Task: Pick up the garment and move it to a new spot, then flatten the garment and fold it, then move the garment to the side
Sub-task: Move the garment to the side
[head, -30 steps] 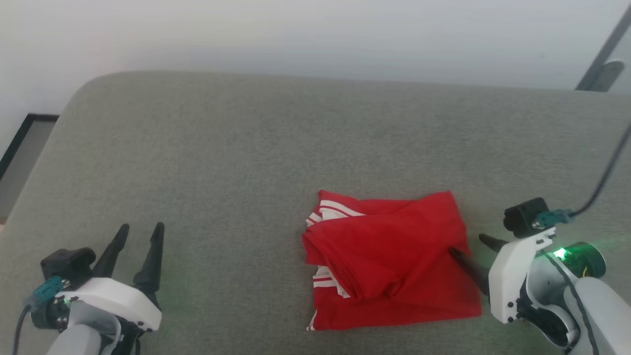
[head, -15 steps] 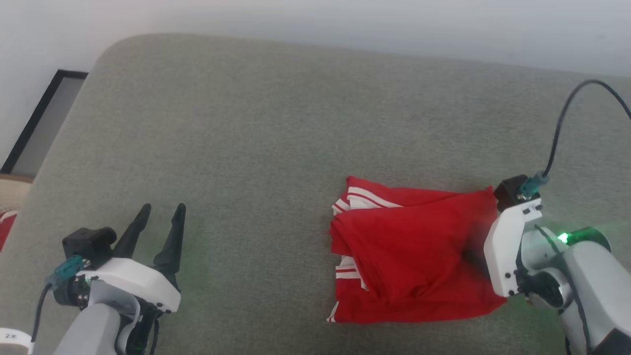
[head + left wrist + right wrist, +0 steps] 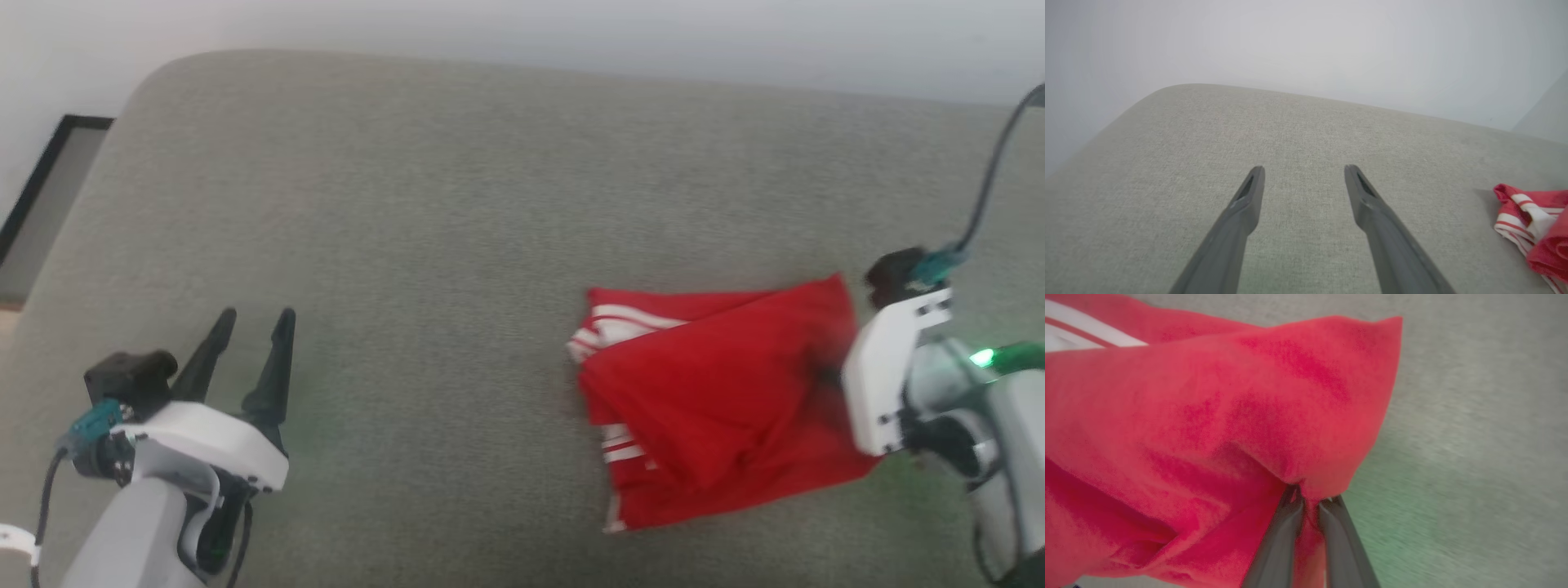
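Right hand (image 3: 1310,498), seen from its own wrist, is clenched on a pinch of the garment (image 3: 1229,416). Its two dark fingers (image 3: 1278,547) stand almost together with red cloth gathered between their tips, and the fabric rises to a peak from there. White stripes show at the top left corner. The grey upholstered surface (image 3: 1474,396) lies to the right, blurred.

From the head view, the garment (image 3: 718,400) is a rumpled red bundle on the right part of the surface (image 3: 449,204), with white-striped trim at its left edge. Its right edge runs up against the white housing of the right hand (image 3: 886,384), whose fingers are hidden by cloth. A green light (image 3: 984,357) glows on the arm behind. The left hand (image 3: 257,314) sits at the lower left, well apart from the garment, released, with its fingers spread.

In the left wrist view, the spread fingers (image 3: 1241,220) point across the grey fabric toward a pale wall (image 3: 1306,41). The garment's striped edge (image 3: 1531,216) lies at the far right.
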Available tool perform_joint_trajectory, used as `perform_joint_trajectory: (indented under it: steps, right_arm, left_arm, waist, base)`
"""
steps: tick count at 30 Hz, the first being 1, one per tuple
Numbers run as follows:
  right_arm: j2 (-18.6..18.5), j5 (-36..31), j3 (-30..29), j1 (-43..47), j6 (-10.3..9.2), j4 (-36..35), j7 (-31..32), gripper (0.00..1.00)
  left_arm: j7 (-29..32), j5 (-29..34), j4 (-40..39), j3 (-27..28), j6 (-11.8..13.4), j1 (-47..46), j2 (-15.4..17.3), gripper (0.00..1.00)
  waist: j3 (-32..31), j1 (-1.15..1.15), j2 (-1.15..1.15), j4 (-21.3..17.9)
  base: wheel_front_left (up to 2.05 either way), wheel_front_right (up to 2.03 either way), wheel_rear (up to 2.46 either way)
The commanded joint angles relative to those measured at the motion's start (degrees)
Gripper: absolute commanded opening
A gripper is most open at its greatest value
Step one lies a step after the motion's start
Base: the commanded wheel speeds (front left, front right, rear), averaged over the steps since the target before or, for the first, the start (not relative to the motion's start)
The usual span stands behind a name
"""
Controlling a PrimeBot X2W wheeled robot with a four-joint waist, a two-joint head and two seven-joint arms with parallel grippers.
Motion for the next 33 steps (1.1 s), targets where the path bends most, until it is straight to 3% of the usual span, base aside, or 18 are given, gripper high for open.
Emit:
perform_joint_trajectory:
  steps: [1, 9, 16, 26, 33]
  right_arm:
    - [-0.58, -0.62, -0.63, -0.76, -0.07, -0.53, 0.04, 0.0]
    - [-5.2, -2.43, -4.28, -4.28, -0.05, -2.14, -0.71, 0.0]
    - [-9.39, -6.12, -5.89, -10.44, -0.04, 0.03, -5.96, 0.0]
    - [-14.77, -11.65, -8.18, -18.43, -0.05, 9.46, -15.14, 0.0]
    - [-15.2, -17.53, -10.26, -22.42, -0.05, 15.79, -21.11, 0.0]
  left_arm:
    - [-0.24, 0.54, -0.3, 0.16, -0.07, -1.09, 0.19, 1.0]
    - [-0.24, 1.2, -1.38, -1.12, -0.07, -4.19, 1.06, 1.0]
    - [-0.24, 1.49, -2.1, -3.51, -0.07, -8.48, 1.39, 1.0]
    - [-0.24, 1.79, -2.8, -8.94, -0.07, -15.43, 1.85, 1.0]
    - [-0.24, 1.24, -3.13, -12.57, -0.07, -20.09, 2.55, 1.0]
  waist:
    - [0.03, 0.0, 0.0, -1.02]
    - [1.55, 0.0, 0.0, -6.38]
    - [4.67, 0.0, 0.0, -11.95]
    - [9.62, 0.0, 0.0, -17.93]
    - [13.39, 0.0, 0.0, -20.23]
  base:
    - [0.0, 0.0, 0.0]
    - [0.0, 0.0, 0.0]
    - [0.0, 0.0, 0.0]
    - [0.0, 0.0, 0.0]
    - [0.0, 0.0, 0.0]
